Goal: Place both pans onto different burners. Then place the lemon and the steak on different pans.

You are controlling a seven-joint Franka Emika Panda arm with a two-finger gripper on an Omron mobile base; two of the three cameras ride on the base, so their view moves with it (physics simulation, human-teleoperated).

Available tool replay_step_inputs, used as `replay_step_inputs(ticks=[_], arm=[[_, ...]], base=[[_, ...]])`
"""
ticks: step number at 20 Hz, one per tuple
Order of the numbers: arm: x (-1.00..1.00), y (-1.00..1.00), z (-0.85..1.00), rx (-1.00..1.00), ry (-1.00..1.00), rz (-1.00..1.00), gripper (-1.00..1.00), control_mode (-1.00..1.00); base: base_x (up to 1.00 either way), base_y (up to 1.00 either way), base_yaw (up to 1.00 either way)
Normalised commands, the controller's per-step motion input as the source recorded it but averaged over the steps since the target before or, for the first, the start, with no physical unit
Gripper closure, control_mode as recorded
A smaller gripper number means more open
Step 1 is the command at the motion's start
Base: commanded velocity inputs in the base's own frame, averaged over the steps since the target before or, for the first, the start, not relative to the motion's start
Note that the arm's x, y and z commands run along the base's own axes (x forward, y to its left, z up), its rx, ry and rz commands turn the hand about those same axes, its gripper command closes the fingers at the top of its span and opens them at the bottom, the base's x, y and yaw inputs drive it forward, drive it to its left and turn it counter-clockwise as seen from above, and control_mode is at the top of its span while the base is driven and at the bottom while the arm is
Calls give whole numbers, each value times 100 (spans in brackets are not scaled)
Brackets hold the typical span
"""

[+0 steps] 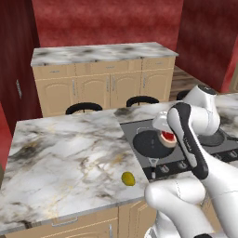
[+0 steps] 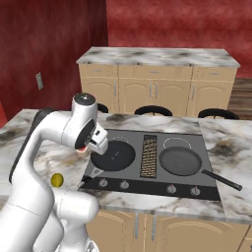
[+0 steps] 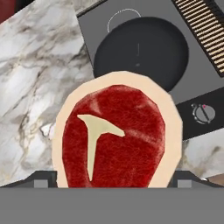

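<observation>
The steak (image 3: 114, 138), red with a pale fat rim, is held between my gripper's (image 3: 113, 179) fingers, just above the near left rim of a black pan (image 3: 140, 52). That pan (image 1: 149, 142) sits on the left side of the cooktop (image 2: 206, 147), with my gripper (image 1: 165, 135) and the steak (image 1: 168, 138) over its near left edge. The second pan (image 2: 181, 161) rests on the right side, handle pointing to the front right. A burner (image 2: 176, 142) ring shows behind it. The lemon (image 1: 128, 178) lies on the marble counter near the front edge, left of the cooktop; it shows beside the arm (image 2: 57, 180).
A ribbed vent grille (image 2: 148, 156) divides the cooktop, with knobs (image 2: 124, 184) along its front. Black stools (image 1: 83, 108) stand behind the island. A cabinet run (image 1: 102, 83) lines the far wall. Open marble counter (image 1: 65, 153) spreads to the left.
</observation>
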Motion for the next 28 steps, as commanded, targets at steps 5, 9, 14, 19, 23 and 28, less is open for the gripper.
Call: replay_step_inputs(ticks=[5,9,14,19,23,28], arm=[[53,-28,-30,0,8,0,100,-100],[56,-24,-33,0,7,0,100,-100],[60,-14,-37,0,7,1,100,-100],[54,-5,-32,0,5,2,100,-100],[46,-1,-34,0,2,3,100,-100],[39,0,-38,0,3,4,100,-100]], base=[[0,0,0],[0,0,0],[0,0,0],[0,0,0],[0,0,0],[0,0,0]])
